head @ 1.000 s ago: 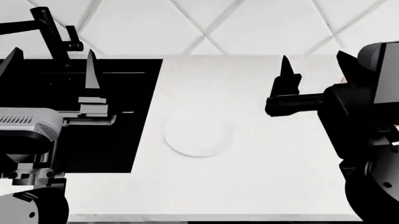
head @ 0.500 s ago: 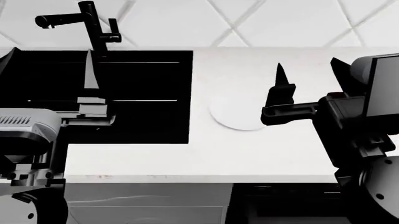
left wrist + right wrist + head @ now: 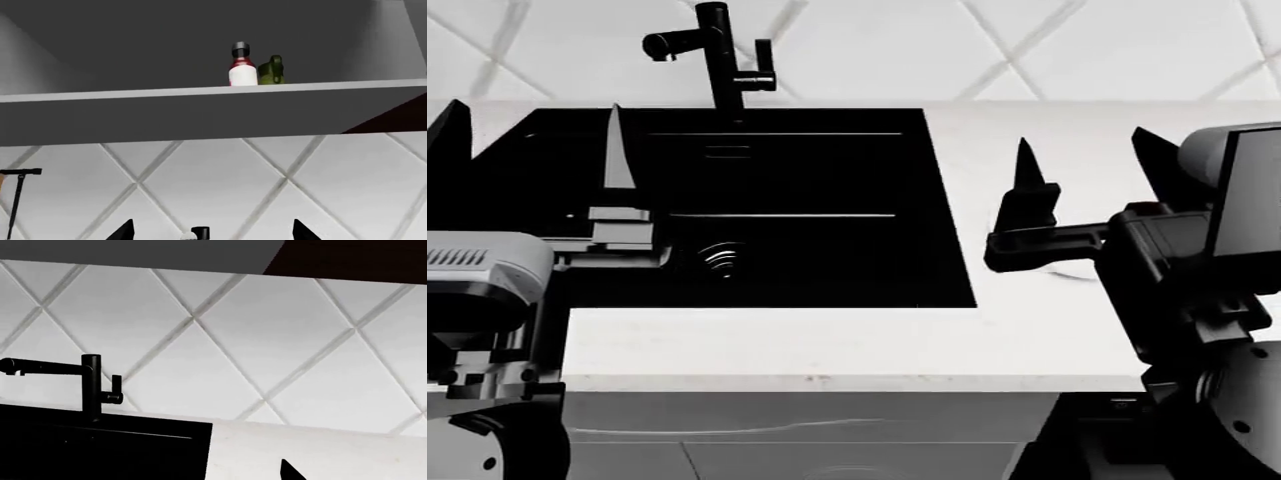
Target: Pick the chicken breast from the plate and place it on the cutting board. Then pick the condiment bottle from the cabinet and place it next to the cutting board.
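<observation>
Your left end effector [image 3: 527, 150] hangs released and empty over the black sink [image 3: 827, 180]. Up on the cabinet shelf [image 3: 213, 92] stands the condiment bottle [image 3: 242, 67]: red sauce, black cap, white label, touching a green jar [image 3: 272, 71]. Your right end effector [image 3: 1088, 165] is spread, holding nothing, above the white bench [image 3: 827, 345]. Since earlier, the view has swung left: the sink now fills the middle and the plate [image 3: 1077, 272] is nearly hidden behind your right arm.

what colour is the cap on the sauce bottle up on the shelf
Black, or very dark, on the condiment bottle; it shows best in the left wrist view.
</observation>
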